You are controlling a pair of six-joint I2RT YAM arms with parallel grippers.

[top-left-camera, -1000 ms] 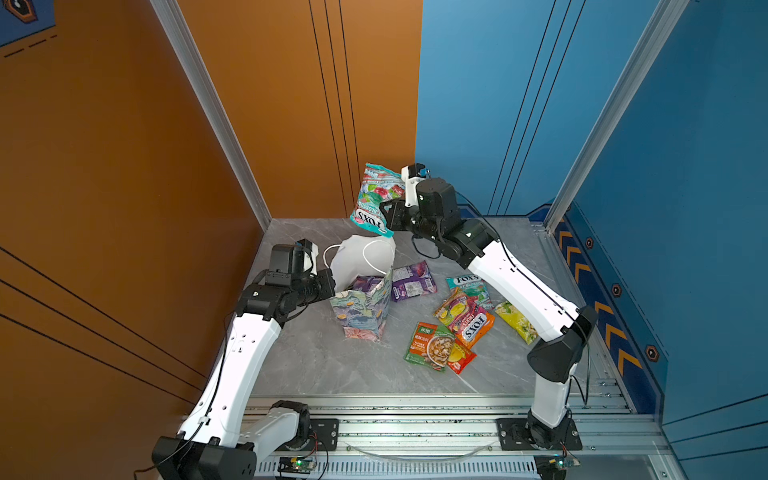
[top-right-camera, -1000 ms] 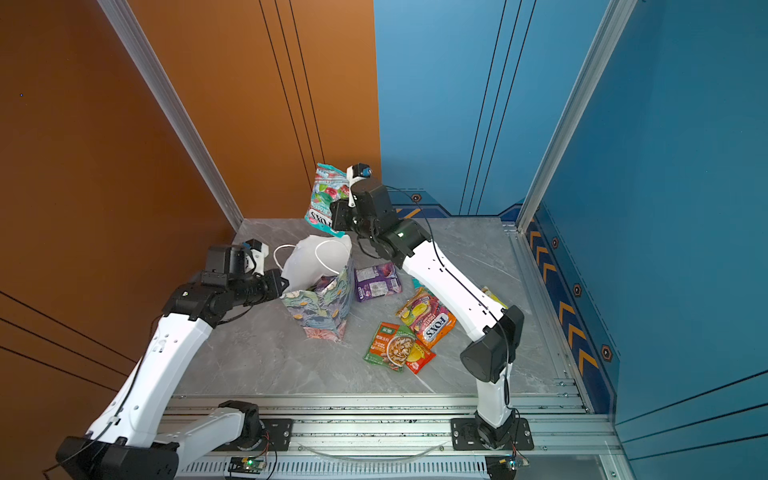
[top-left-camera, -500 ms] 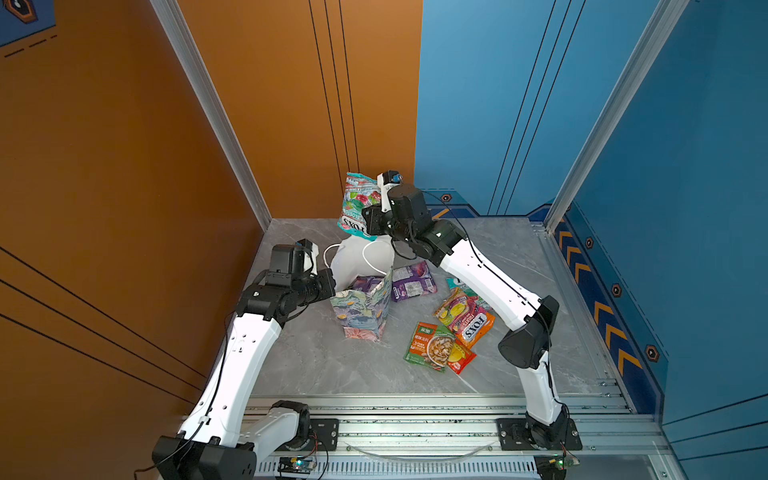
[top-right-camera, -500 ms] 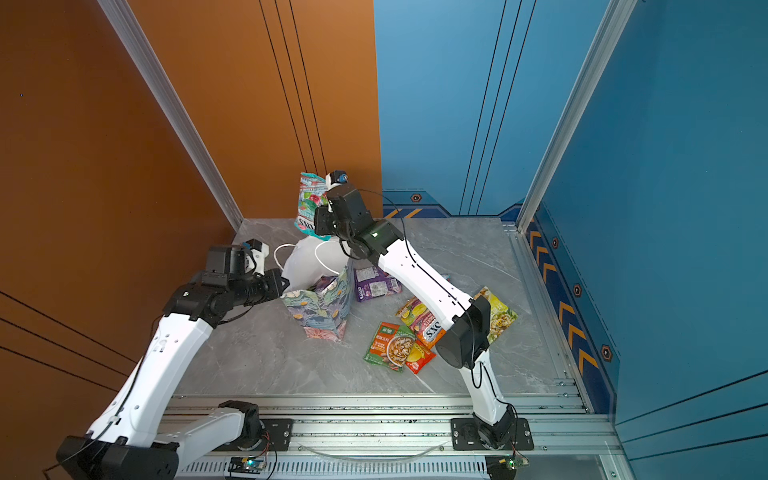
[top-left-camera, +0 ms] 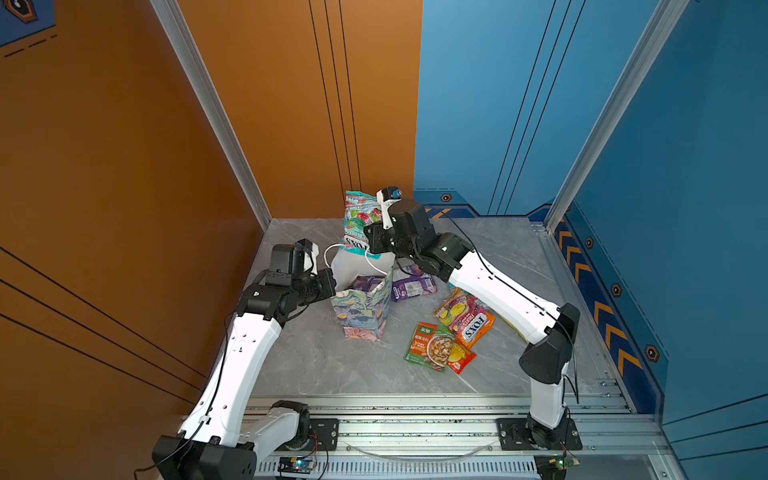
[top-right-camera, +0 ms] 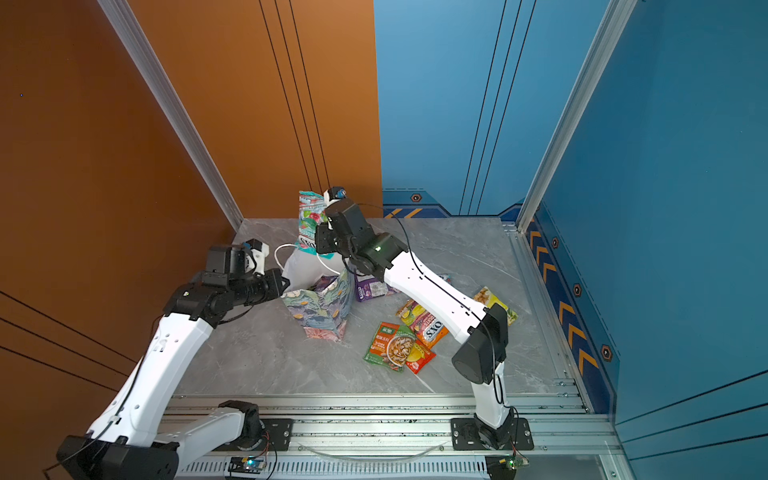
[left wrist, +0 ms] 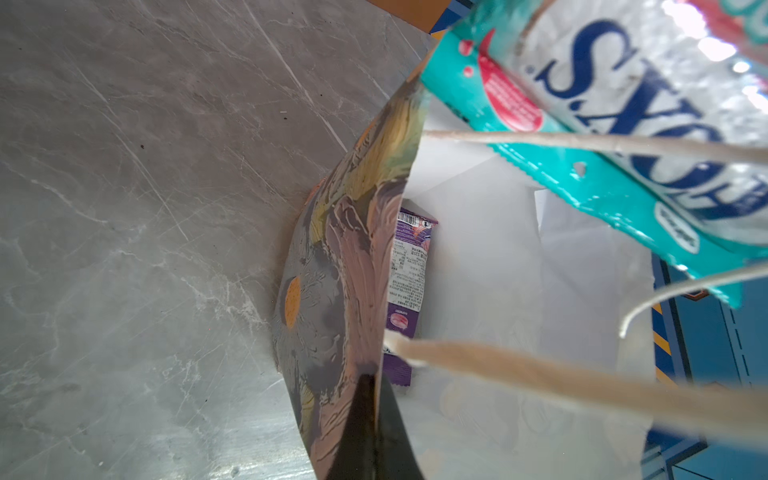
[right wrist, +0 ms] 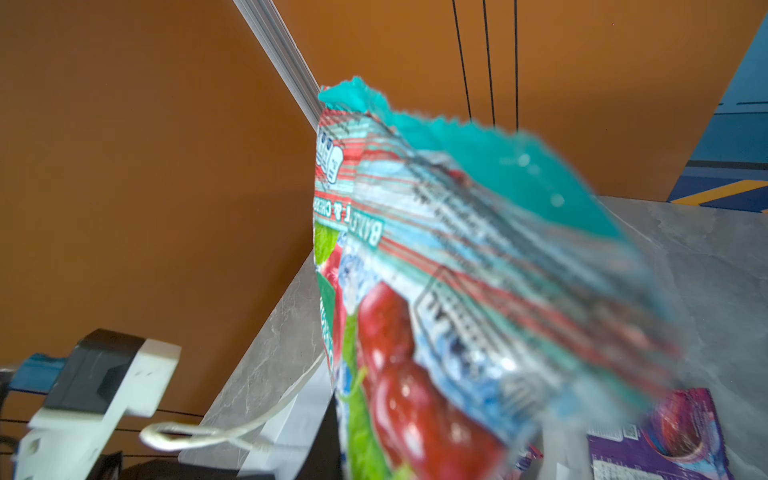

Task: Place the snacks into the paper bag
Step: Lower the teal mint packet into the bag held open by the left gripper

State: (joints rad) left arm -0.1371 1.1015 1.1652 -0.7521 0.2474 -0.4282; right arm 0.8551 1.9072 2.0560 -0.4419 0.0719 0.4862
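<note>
Insert step: we see right gripper (top-left-camera: 371, 244) clamped on teal FOX'S packet (top-left-camera: 358, 219) just above paper bag (top-left-camera: 362, 309), left gripper (top-left-camera: 332, 286) pinching its rim open; next we'd lower, then release.

Shot from high over front rail (top-left-camera: 415, 409) in both top views, tilted down, far off, taking in whole tabletop (top-left-camera: 332, 365). Looking from left wrist, close, past left gripper (left wrist: 376, 415) into paper bag (left wrist: 324, 291) mouth. Looking from right wrist, pressed close to teal packet (right wrist: 457, 291) just ahead of right gripper (top-left-camera: 368, 243), blurred. Shared across all four: paper bag, teal packet.
</note>
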